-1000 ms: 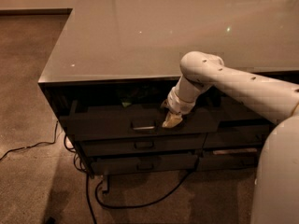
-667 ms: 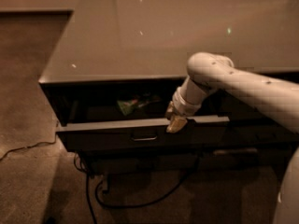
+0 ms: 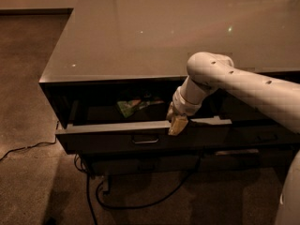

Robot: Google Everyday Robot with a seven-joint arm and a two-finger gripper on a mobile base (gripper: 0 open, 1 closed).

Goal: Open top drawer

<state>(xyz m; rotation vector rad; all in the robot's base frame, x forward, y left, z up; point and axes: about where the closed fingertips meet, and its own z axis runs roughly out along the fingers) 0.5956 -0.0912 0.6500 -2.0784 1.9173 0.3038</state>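
Observation:
The top drawer (image 3: 112, 136) of the dark cabinet stands partly pulled out, its flat dark front facing me with a small metal loop handle (image 3: 145, 139) at its centre. My gripper (image 3: 177, 123) rests on the top edge of the drawer front, just right of the handle, with the white arm (image 3: 243, 86) reaching in from the right. A green packet (image 3: 130, 107) lies inside the drawer. The drawer's inner floor is dark and mostly hidden.
The glossy countertop (image 3: 164, 32) overhangs the open drawer. Lower drawer fronts (image 3: 154, 165) sit below it. Black cables (image 3: 136, 201) trail over the floor under and left of the cabinet. Open floor lies to the left.
The top drawer has slid out from nearly shut to partly open. My gripper has moved with its front edge toward the camera, and the green packet has come into sight.

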